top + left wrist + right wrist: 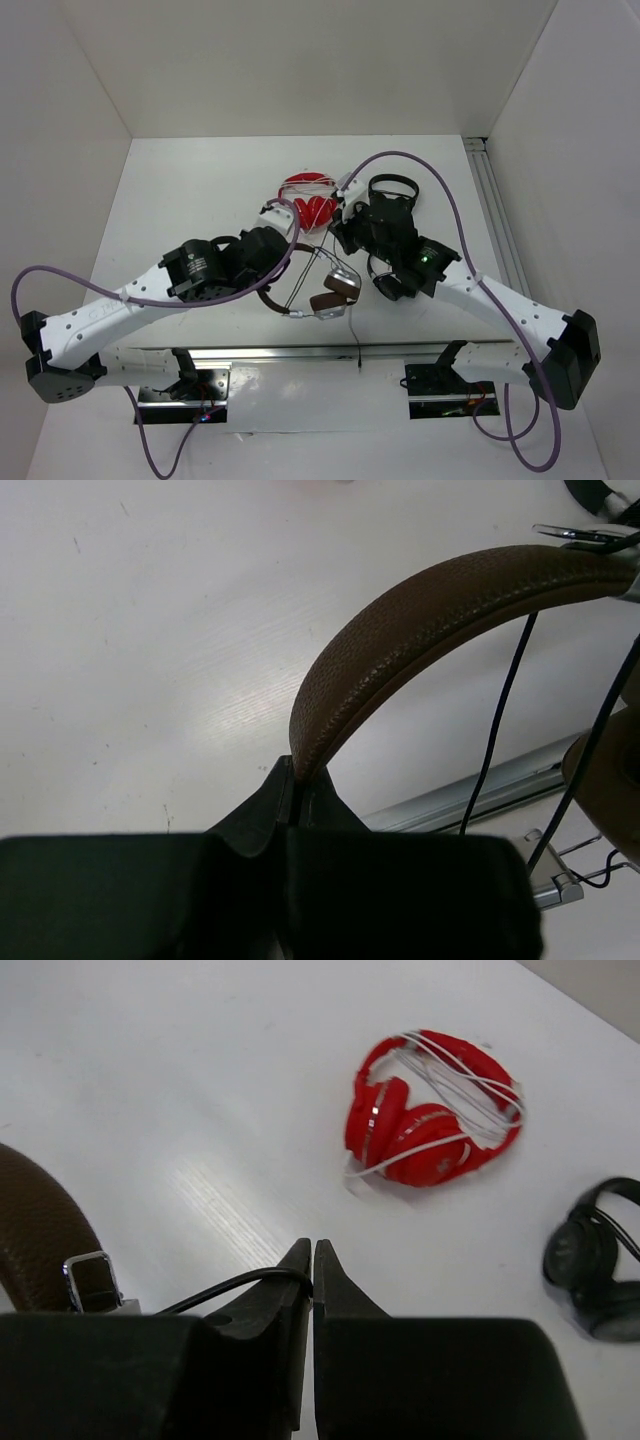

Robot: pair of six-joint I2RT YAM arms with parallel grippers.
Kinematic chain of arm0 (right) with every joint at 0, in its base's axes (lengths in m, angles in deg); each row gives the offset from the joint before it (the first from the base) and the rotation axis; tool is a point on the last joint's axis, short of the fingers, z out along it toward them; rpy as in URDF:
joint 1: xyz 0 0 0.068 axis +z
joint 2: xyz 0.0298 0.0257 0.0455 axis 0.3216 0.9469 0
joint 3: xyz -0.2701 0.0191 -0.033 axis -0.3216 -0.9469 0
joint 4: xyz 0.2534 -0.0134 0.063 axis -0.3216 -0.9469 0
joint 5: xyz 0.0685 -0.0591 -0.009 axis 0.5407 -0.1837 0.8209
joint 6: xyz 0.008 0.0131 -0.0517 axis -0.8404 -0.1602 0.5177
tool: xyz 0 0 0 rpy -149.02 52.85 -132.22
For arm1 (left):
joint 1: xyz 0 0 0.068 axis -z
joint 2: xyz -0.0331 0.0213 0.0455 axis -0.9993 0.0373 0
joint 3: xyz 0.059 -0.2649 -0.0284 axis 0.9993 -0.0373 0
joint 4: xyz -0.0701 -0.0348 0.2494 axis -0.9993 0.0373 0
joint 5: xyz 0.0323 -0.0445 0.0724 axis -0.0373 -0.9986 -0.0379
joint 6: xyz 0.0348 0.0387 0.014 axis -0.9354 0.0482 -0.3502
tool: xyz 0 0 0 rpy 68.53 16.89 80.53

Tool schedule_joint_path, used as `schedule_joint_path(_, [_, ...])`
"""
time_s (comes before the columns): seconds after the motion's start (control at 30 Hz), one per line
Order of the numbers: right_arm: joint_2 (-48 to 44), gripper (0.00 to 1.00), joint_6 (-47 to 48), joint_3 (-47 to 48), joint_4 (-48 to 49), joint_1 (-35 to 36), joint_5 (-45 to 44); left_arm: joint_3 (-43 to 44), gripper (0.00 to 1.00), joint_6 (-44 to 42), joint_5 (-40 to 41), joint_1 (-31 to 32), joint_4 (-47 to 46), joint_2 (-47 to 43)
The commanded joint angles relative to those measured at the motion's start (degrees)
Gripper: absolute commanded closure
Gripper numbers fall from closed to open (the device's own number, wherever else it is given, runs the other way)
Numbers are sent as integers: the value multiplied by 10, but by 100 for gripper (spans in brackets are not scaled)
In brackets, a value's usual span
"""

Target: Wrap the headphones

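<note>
**Both jaws shut on the brown headphones at mid-counter**

Nearest me, along the bottom of the overhead frame, an aluminium rail (300, 350) crosses the white counter (190, 190) just ahead of the arm bases. The counter is matte and faintly scuffed, and it throws a soft streak of glare in both wrist views.

Just past the rail, at the centre of the overhead frame, are the headphones (338, 287), their silver earcups and brown pads toward the rail. The left gripper (293, 780) has its jaws clamped on the brown headband (430, 600), which arches away to the upper right of that view. The right gripper (312, 1260) has its jaws pressed together with the thin dark cable (240, 1282) pinched between them.

From above, both arms converge over the headphones but leave most of them in view.

Farther on, upper centre, lie red headphones (310, 205) with a white cord (460, 1072) wound round them. To their right is a black pair (392, 185), partly hidden by the right arm and arched over by a purple hose (398, 153).

A second rail (488, 200) runs along the counter's right edge. Plain white walls (300, 60) close in the far side and both flanks.
</note>
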Motion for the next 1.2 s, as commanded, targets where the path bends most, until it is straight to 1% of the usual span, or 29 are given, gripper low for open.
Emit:
schedule_joint_path(0.0, [-13, 92, -12, -21, 116, -14, 74, 26, 100, -27, -42, 11, 46, -15])
schedule_joint_path(0.07, [-19, 89, -17, -41, 136, -14, 103, 43, 100, -33, -60, 11, 46, -15])
schedule_joint_path(0.1, [-19, 89, -17, -47, 146, -19, 128, 43, 100, -40, -81, 11, 46, -15])
schedule_joint_path(0.2, [-12, 89, -29, -69, 182, -19, 151, 63, 100, -46, -97, 11, 37, -15])
schedule_joint_path(0.3, [-12, 89, -41, -95, 218, -24, 158, 87, 100, -29, -72, 11, 53, -21])
schedule_joint_path(0.33, [-12, 89, -49, -104, 243, -24, 158, 93, 100, -22, -48, 11, 75, -13])
schedule_joint_path(0.43, [-18, 89, -62, -132, 277, -24, 169, 122, 100, -3, -26, 11, 104, 2])
schedule_joint_path(0.6, [23, 84, -99, -155, 355, -35, 213, 159, 100, 3, -39, 11, 97, -3])
schedule_joint_path(0.67, [43, 77, -127, -164, 404, -35, 230, 173, 100, 9, -46, 11, 97, -9])
schedule_joint_path(0.7, [50, 69, -138, -177, 424, -30, 237, 179, 100, 9, -53, 11, 97, -9])
schedule_joint_path(0.73, [58, 65, -146, -177, 444, -24, 237, 186, 100, 9, -53, 11, 97, -9])
schedule_joint_path(0.77, [76, 63, -152, -183, 478, -13, 237, 186, 100, 15, -53, 11, 97, -9])
schedule_joint_path(0.9, [137, 60, -165, -178, 521, 5, 237, 186, 100, 33, -43, 11, 97, -20])
schedule_joint_path(1.07, [197, 60, -178, -186, 575, 10, 225, 214, 100, 57, -20, 11, 117, -25])
schedule_joint_path(1.13, [219, 64, -194, -203, 608, 10, 231, 228, 100, 73, -14, 11, 129, -25])
schedule_joint_path(1.17, [226, 64, -200, -219, 623, 10, 231, 229, 100, 73, -14, 11, 129, -33])
